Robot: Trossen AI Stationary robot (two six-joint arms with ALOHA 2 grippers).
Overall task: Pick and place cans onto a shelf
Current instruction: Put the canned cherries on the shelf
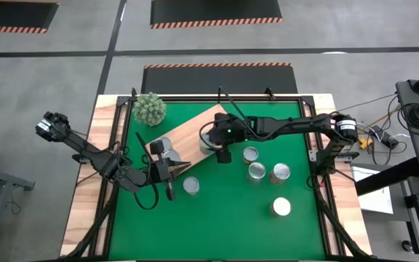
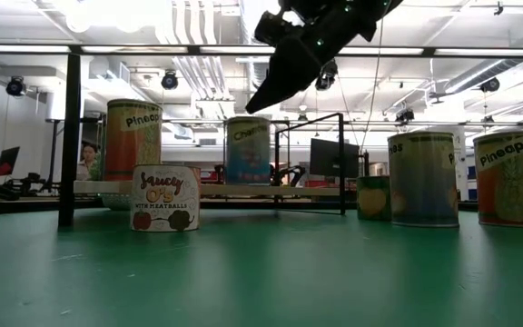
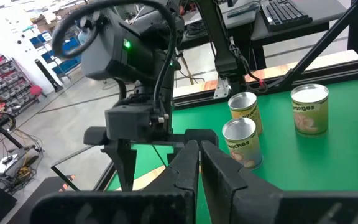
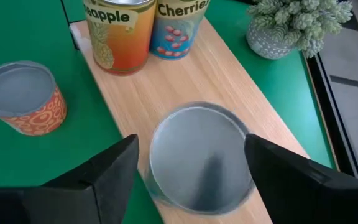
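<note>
Cans on the shelf: three, as far as I can see. Two stand together at the shelf's [image 1: 195, 124] left end, labelled "Pineapple" [image 4: 118, 34] and "Cherries" [image 4: 179, 26]; a third can [image 4: 197, 158] sits mid-board, right under the right arm.

Right end effector: the right end effector [image 4: 191, 171] hangs above that third can with its fingers apart on either side of the silver lid, not touching it. My guess is the can is about to be grasped.

Left end effector: the left end effector [image 3: 197, 165] sits well above the worktop's [image 1: 231, 218] front-left area, fingers pressed together and holding nothing.

Cans left on the worktop: five. The "Saucy O's with Meatballs" can [image 2: 164, 197] stands just off the shelf's front edge; three cluster right of centre; one sits alone [image 1: 281, 207] towards the front-right corner.

Progress: under half done, I'd judge.

Other labels: "Peaches" [image 3: 241, 142] and "Oranges" [image 3: 309, 109] in the left wrist view; a second "Pineapple" [image 2: 513, 177] at the far right of the low view.

Plant: a spiky green plant [image 1: 150, 108] occupies the back-left corner.
</note>
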